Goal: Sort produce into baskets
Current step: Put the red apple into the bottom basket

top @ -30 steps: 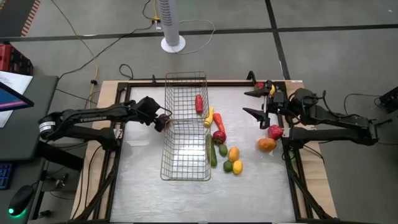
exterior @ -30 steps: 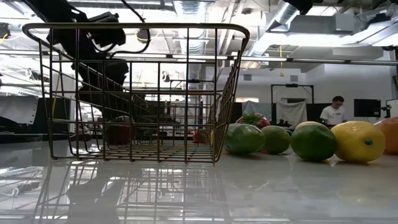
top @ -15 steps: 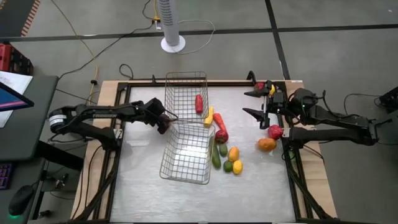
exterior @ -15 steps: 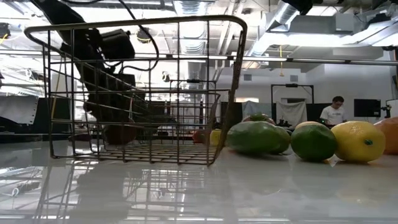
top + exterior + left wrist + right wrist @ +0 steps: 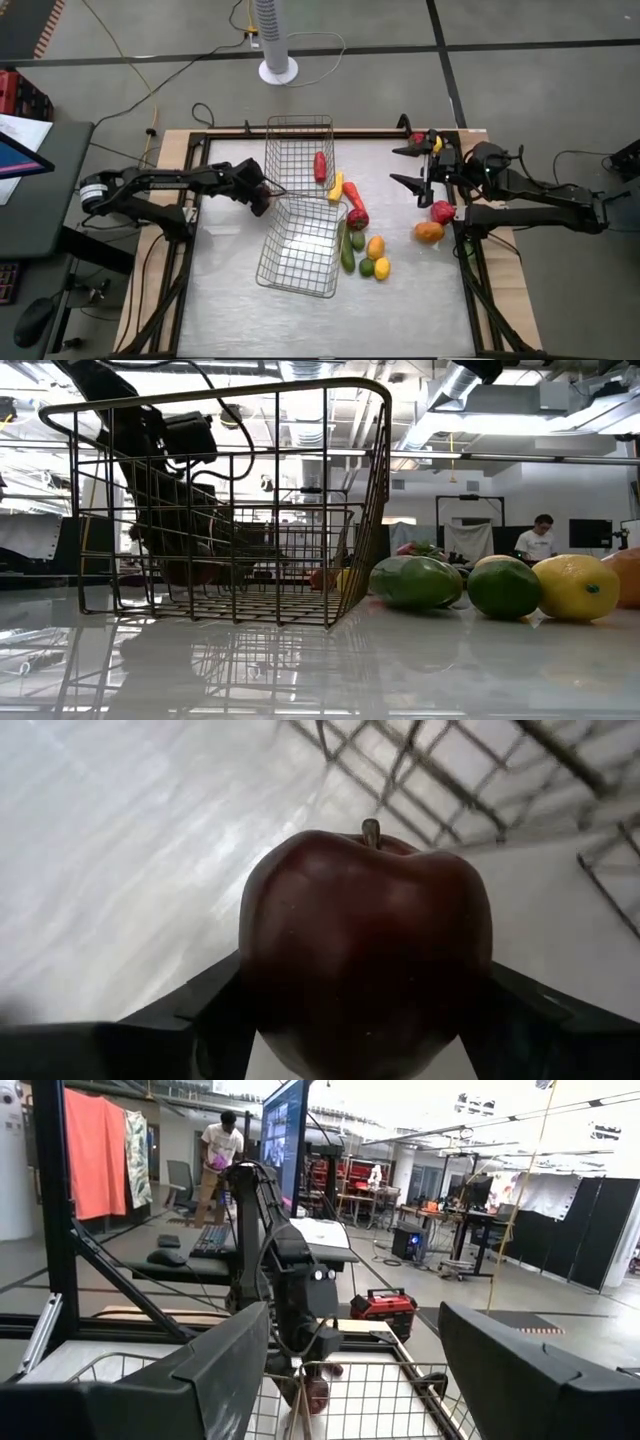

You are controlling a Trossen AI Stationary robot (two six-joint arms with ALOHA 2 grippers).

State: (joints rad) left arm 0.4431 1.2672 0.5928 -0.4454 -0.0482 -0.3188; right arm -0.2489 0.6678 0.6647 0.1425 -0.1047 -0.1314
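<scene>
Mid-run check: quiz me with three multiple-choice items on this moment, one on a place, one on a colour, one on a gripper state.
1. Where is the left gripper?
A. at the near basket's left far corner
B. over the loose produce
C. off the table

2. What colour is the apple it holds?
A. yellow
B. dark red
C. green

3. How is the right gripper?
A. shut on a chilli
B. shut on nothing
C. open, holding nothing

Answers: 1 A, as the high view shows; 2 B, per the left wrist view; 3 C, fingers spread apart.
</scene>
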